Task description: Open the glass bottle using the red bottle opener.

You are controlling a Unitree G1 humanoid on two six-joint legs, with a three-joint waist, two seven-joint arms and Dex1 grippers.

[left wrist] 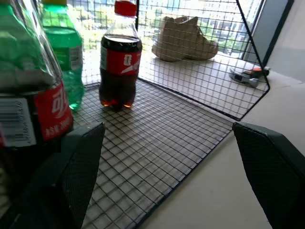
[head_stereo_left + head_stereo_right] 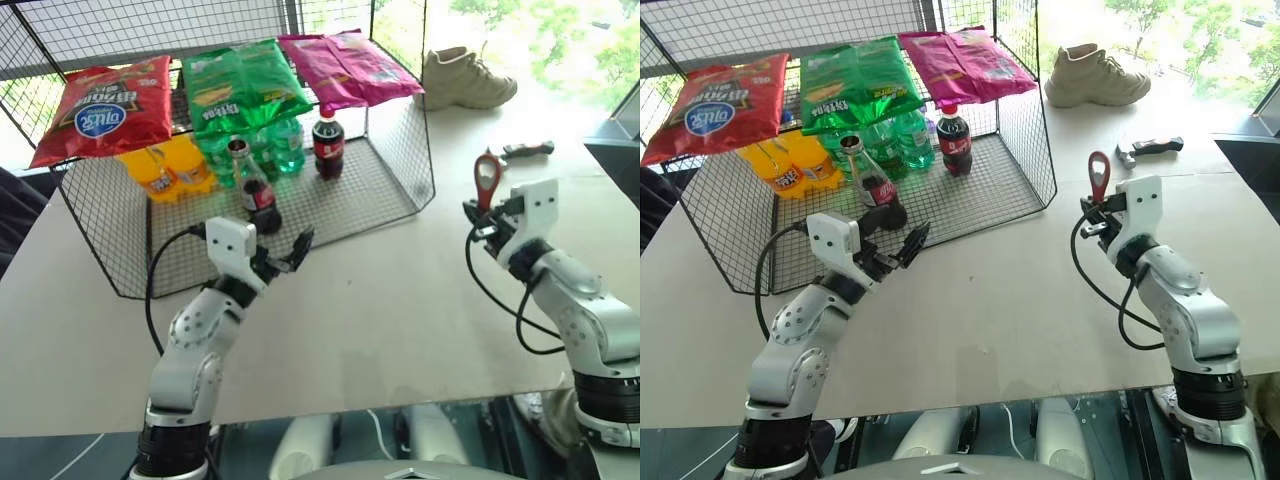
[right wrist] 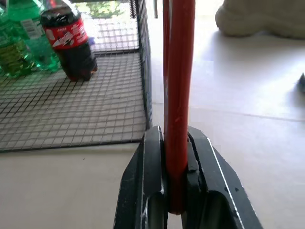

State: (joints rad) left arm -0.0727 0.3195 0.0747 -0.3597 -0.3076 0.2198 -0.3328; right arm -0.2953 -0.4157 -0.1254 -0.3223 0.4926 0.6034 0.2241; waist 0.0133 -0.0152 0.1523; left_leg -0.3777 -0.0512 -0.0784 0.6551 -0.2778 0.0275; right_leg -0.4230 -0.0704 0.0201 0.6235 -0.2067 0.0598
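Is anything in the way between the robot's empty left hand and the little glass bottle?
Nothing visible blocks it. The left end effector is open just in front of the glass bottle, which stands at the open front of the wire rack. The other bottles stand behind.

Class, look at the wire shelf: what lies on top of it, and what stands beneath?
On the wire shelf lie red, green and pink snack bags. Beneath stand orange and green bottles, partly covered by the bags, a plastic cola bottle and the glass bottle.
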